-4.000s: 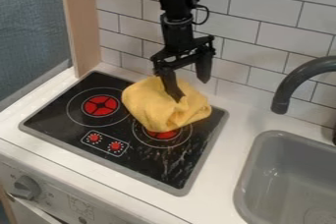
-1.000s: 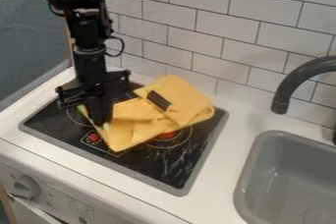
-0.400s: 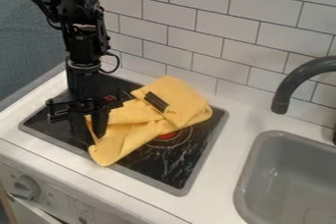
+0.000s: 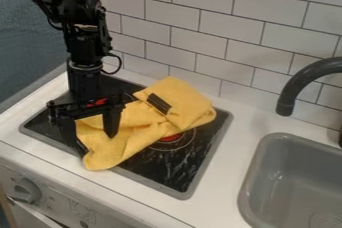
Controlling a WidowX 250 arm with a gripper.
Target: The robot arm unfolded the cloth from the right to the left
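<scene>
Fingers (image 4: 112, 123) of the black gripper (image 4: 96, 145): 2, spread wide, tips pointing down, with yellow fabric lying between them. Hold: apparently none, though contact at the tip on the view's left was hard to judge.

Wall (image 4: 214, 22): white rectangular tiles, grey joints, behind the worktop.

Counter (image 4: 220, 192): white, set around cooktop and sink.

Robot arm (image 4: 83, 47): 1, black, came in at the upper left of the view and stood over the cooktop's left part.

Cooktop (image 4: 180, 172): 1, black with a grey rim; red burner marks showed behind the gripper and beside the cloth.

Sink (image 4: 257, 172): 1, grey, at the right.

Cloth (image 4: 127, 139): 1, yellow, rumpled and partly folded, lay across the cooktop. Its near left corner reached over the front rim; its far portion was folded in a flap, bearing 1 dark rectangular patch (image 4: 159, 103).

Faucet (image 4: 314, 74): 1, dark, curved, spout above the counter beside the sink.

Knob (image 4: 25, 191): 1, grey, on the front panel at lower left.
</scene>
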